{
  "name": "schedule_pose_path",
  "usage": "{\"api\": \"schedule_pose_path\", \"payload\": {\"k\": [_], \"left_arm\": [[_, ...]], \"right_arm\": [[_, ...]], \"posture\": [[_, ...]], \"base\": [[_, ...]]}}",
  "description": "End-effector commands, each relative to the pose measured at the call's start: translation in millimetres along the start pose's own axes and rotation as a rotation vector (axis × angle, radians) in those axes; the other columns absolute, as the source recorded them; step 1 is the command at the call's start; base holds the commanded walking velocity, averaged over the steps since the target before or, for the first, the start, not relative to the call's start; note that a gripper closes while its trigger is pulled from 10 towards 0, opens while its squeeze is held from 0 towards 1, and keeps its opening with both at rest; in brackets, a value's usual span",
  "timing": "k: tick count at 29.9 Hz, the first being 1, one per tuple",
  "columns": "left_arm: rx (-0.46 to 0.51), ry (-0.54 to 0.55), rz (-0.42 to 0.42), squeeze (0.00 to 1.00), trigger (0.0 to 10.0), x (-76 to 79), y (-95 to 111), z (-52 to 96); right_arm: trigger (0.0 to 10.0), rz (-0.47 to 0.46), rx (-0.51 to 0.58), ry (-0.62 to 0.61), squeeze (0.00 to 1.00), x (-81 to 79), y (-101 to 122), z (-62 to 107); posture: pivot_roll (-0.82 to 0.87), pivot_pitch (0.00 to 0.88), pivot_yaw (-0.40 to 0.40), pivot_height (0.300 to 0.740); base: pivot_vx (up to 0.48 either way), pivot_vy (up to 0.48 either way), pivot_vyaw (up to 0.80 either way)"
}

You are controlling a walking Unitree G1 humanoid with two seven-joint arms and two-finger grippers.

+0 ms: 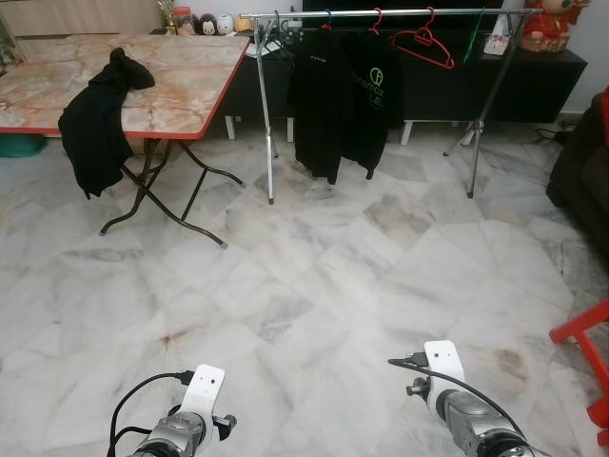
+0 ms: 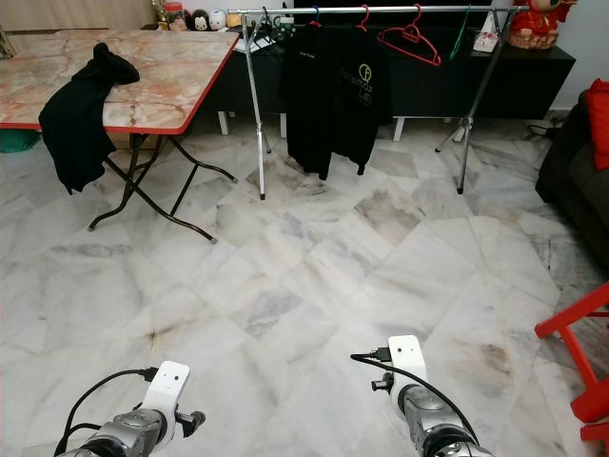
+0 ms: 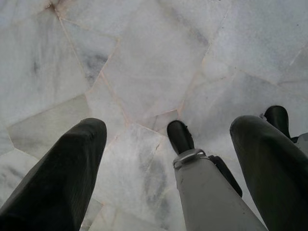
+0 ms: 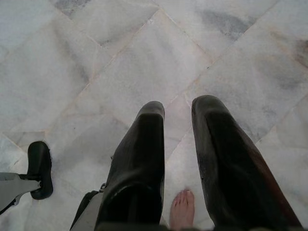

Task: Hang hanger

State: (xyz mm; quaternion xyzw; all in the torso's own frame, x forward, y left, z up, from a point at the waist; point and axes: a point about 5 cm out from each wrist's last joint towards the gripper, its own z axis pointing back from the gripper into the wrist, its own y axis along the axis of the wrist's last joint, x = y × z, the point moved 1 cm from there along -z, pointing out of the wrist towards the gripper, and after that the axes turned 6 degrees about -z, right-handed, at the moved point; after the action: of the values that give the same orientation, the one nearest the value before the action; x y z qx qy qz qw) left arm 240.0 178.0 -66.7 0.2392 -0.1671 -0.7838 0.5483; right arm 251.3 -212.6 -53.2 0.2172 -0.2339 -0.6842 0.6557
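Hanger [image 1: 424, 42], red and bare, hangs on the rack's rail [image 1: 381, 13] far across the room, well apart from both grippers, which hang low at the near edge with nothing in them.

Nearest, the left arm [image 1: 181, 427] and right arm [image 1: 457, 400] point down over the marble floor [image 1: 314, 286]. In the left wrist view the left gripper [image 3: 168, 159] is spread wide, its two black fingers [image 3: 57, 173] far apart over bare tiles, with the robot's foot [image 3: 180, 136] between them. In the right wrist view the right gripper [image 4: 178, 130] has its fingers [image 4: 144, 154] slightly parted, a narrow gap between the tips, gripping nothing; a person's bare toes [image 4: 183, 207] show on the floor beneath it.

At the near right stands a red stool [image 1: 585, 357]. Farther, on the left, a folding table [image 1: 181, 86] carries a black garment [image 1: 95, 124] draped over its edge. Farthest, the rack [image 1: 269, 143] holds two black shirts [image 1: 343, 100] on hangers, left of the bare red one.
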Motion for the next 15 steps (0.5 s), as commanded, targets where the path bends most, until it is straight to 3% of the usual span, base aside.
{"api": "schedule_pose_path", "payload": {"k": [1,3,5,7,15], "left_arm": [[0.020,-0.021,0.132,0.00,10.0,10.3,8,-1.0],[0.020,-0.021,0.132,0.00,10.0,10.3,8,-1.0],[-0.030,-0.003,0.147,0.00,10.0,17.3,-29,1.4],[-0.068,0.002,0.156,0.00,10.0,23.4,-52,4.5],[-0.111,-0.021,0.107,0.00,10.0,32.7,-72,8.2]], "right_arm": [[10.0,-0.115,-0.021,0.052,0.00,-10.4,8,-1.3],[10.0,-0.115,-0.021,0.052,0.00,-10.4,8,-1.3],[10.0,-0.088,-0.076,0.037,0.00,-11.6,-29,0.4],[10.0,-0.071,-0.098,0.029,0.00,-11.5,-49,2.9],[10.0,-0.068,-0.126,0.023,0.00,-7.5,-69,7.0]], "posture": [[-0.04,0.000,-0.065,0.740],[-0.04,0.000,-0.065,0.740],[-0.05,0.000,-0.040,0.740],[-0.05,0.000,-0.040,0.740],[-0.02,0.000,-0.046,0.740]], "base": [[0.000,0.000,0.00],[0.000,0.000,0.00],[0.000,0.000,0.00],[0.000,0.000,0.00],[0.000,0.000,0.00]]}}
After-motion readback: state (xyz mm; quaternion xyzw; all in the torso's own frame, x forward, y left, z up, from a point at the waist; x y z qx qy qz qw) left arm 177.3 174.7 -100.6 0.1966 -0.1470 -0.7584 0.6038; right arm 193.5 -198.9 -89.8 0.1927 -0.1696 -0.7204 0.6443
